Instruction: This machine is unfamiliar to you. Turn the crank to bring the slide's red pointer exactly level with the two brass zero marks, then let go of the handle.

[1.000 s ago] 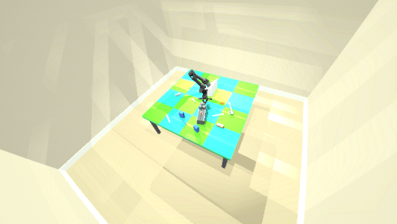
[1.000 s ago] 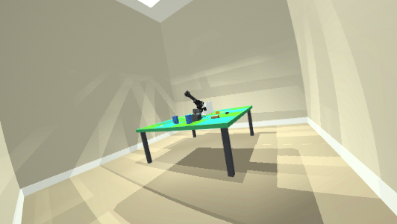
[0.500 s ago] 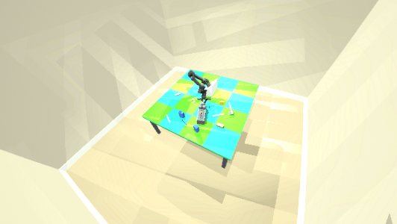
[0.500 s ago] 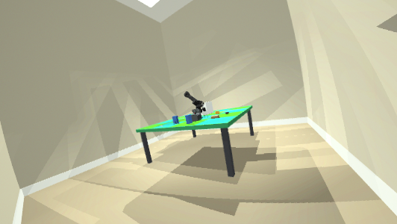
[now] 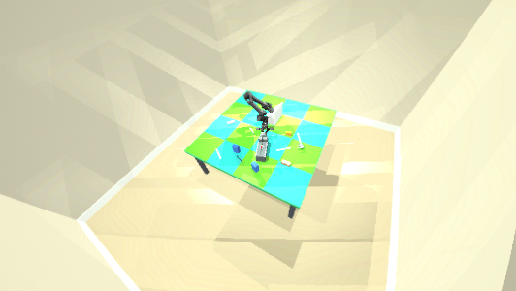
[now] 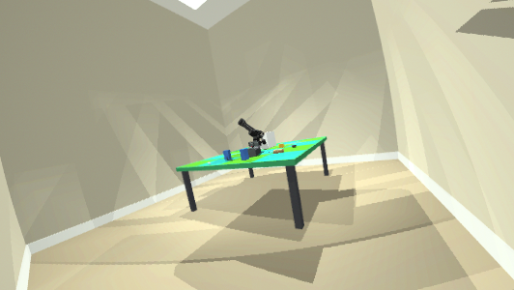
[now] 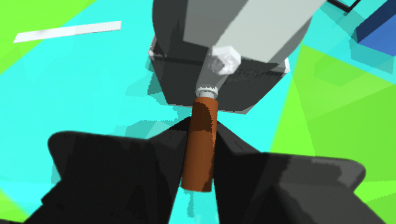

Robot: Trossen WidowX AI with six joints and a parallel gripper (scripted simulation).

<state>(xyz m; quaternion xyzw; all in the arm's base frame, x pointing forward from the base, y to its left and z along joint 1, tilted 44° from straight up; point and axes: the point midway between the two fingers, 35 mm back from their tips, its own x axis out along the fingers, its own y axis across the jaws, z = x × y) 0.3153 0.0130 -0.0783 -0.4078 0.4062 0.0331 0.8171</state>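
The machine (image 5: 262,149) (image 7: 175,82) is a grey and dark block on the table. In the wrist view a light grey crank arm with a pale hub sits at its near end. The brown crank handle (image 7: 199,155) extends from it towards the camera. My gripper (image 7: 201,123) (image 5: 264,130) is shut on the handle, one black finger on each side. A small red spot (image 5: 262,146) shows on top of the machine in the top view, too small to read against the zero marks. The brass marks cannot be made out, and the slide is not visible in the wrist view.
Two blue blocks (image 5: 236,148) (image 5: 255,167) stand near the machine. A white panel (image 5: 275,114) (image 6: 270,139) stands beside the arm. An orange block (image 5: 288,133), a tan block (image 5: 286,163) and several white strips lie on the checkered table (image 5: 286,186).
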